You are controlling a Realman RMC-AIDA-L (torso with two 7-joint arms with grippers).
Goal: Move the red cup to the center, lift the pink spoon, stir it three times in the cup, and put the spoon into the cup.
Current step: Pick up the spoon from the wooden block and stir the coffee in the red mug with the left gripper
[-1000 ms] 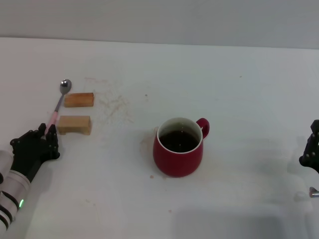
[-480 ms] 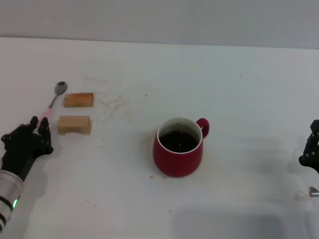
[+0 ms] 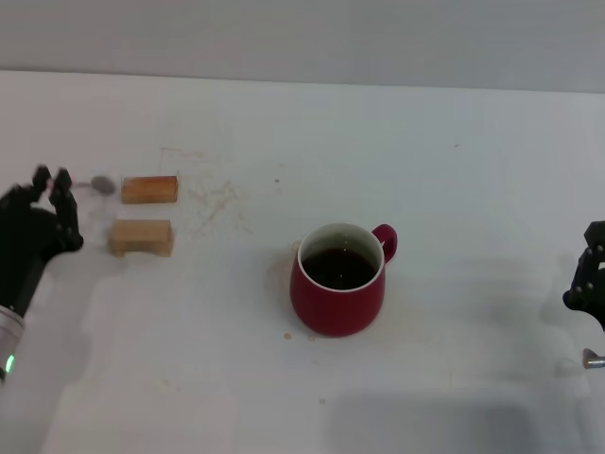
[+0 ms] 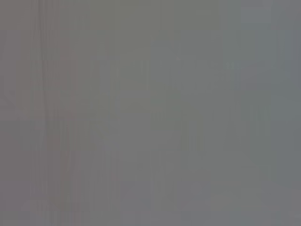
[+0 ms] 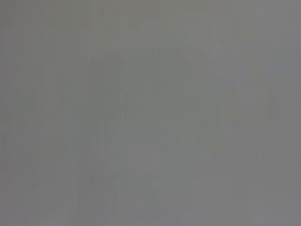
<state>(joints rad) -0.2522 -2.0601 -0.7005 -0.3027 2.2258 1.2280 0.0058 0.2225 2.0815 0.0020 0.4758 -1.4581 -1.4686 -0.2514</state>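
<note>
The red cup stands near the middle of the white table, holding dark liquid, its handle pointing to the back right. My left gripper is at the far left, shut on the pink spoon. Only the spoon's grey bowl, its neck and a bit of the handle show, sticking out toward the tan blocks. The hand hides most of the handle. My right gripper is parked at the right edge, far from the cup. Both wrist views show only flat grey.
Two tan wooden blocks lie left of the cup, one farther back and one nearer, close to the spoon's bowl. A small metal piece lies at the right edge. Brown specks mark the table between blocks and cup.
My left gripper has moved left and up with the spoon. The spoon has swung from lying along the blocks to pointing sideways from the hand. The cup and right arm have stayed put.
</note>
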